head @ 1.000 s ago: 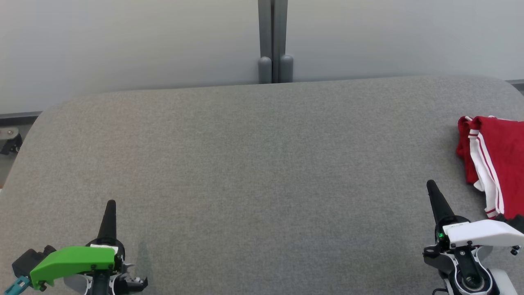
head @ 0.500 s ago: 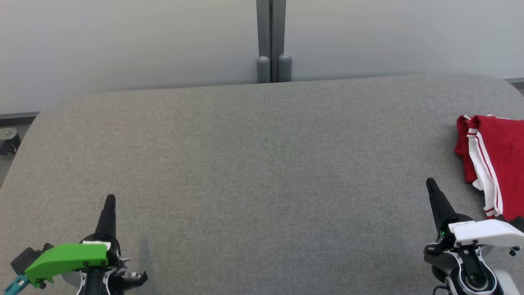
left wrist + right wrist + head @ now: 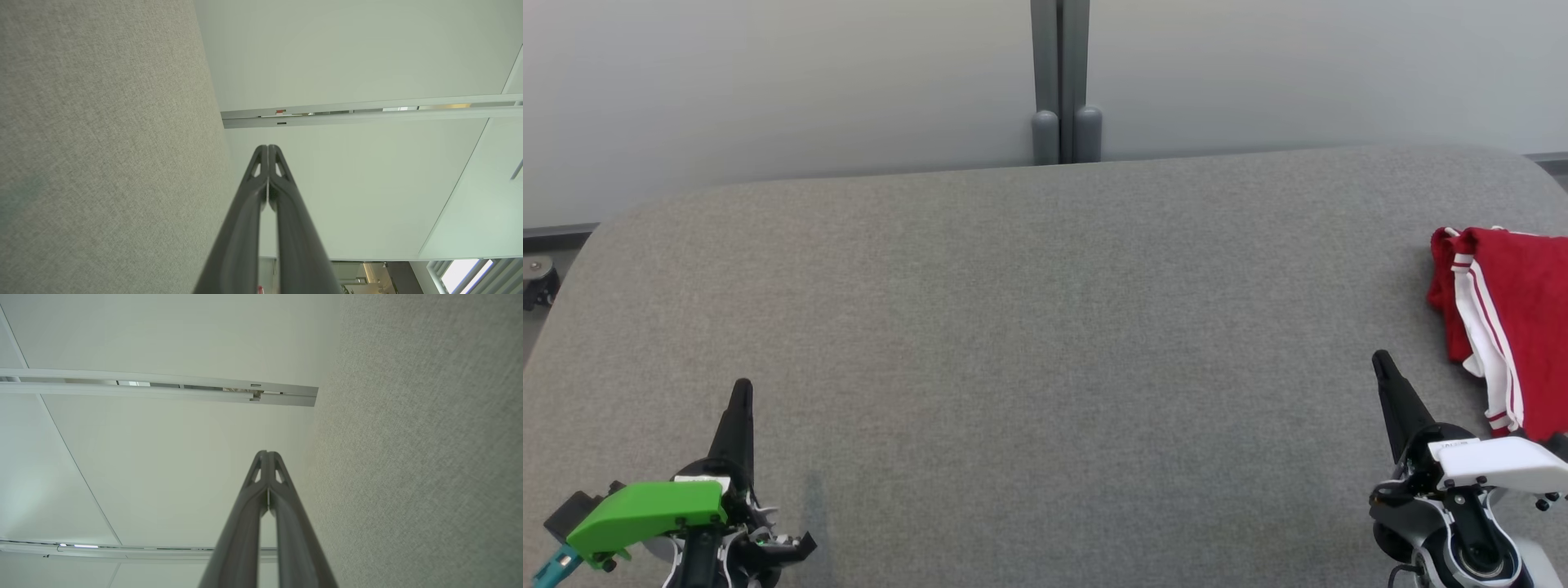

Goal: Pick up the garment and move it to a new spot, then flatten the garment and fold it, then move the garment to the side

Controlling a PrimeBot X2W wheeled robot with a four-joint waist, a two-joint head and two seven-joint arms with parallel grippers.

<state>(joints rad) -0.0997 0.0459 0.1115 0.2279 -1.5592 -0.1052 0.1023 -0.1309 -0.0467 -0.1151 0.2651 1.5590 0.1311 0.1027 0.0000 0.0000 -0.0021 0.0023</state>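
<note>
Neither pincer holds anything: my right pincer (image 3: 1379, 361) and my left pincer (image 3: 741, 387) are both closed, fingers pressed together tip to tip, and they hover low over the grey bench (image 3: 1045, 327). The garment (image 3: 1519, 318) lies in a neatly folded red bundle just ahead of my right pincer and to its right, near it but not touching, and well apart from my left pincer. Part of it runs past what I can see on that side.

I judge it to be light, soft and limp. It should sag and drape the moment I lift it, and a pinch on one layer may leave the rest trailing. The knit looks grippy rather than slick, and nothing about it is fragile. The white-striped edge (image 3: 1488, 359) is the part closest to my right pincer and looks thicker, so I would open there and pinch that raised fold.
</note>
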